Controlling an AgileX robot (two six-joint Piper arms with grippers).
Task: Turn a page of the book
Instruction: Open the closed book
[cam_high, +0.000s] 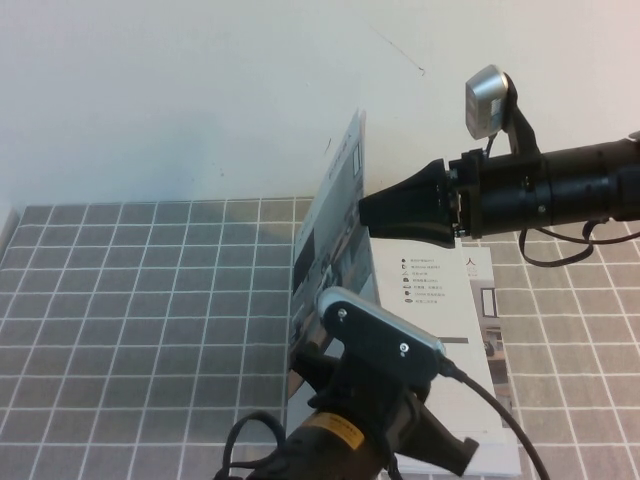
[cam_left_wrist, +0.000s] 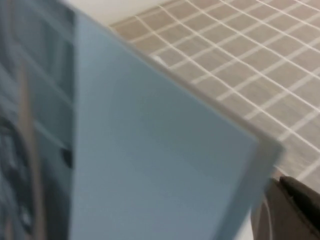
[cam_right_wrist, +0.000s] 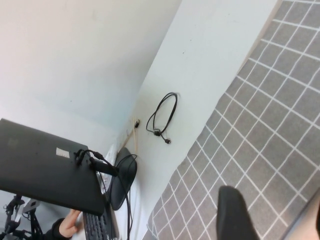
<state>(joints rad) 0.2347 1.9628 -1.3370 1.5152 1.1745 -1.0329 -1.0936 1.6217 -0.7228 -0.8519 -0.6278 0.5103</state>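
Observation:
The book (cam_high: 440, 300) lies open on the grey tiled mat, right of centre. One page (cam_high: 335, 220) stands nearly upright along the spine. My right gripper (cam_high: 365, 212) reaches in from the right and touches the raised page near its top. In the right wrist view one dark finger (cam_right_wrist: 235, 215) stands apart from the page edge (cam_right_wrist: 307, 225), with mat showing between them. My left gripper (cam_high: 445, 450) hovers over the book's near edge. In the left wrist view the raised page (cam_left_wrist: 150, 150) fills the picture, with one dark finger (cam_left_wrist: 300, 200) beside it.
The grey tiled mat (cam_high: 150, 300) spreads to the left of the book. A white wall rises behind it. The right wrist view shows a black cable (cam_right_wrist: 162, 120) and a monitor (cam_right_wrist: 45, 165) beyond the mat.

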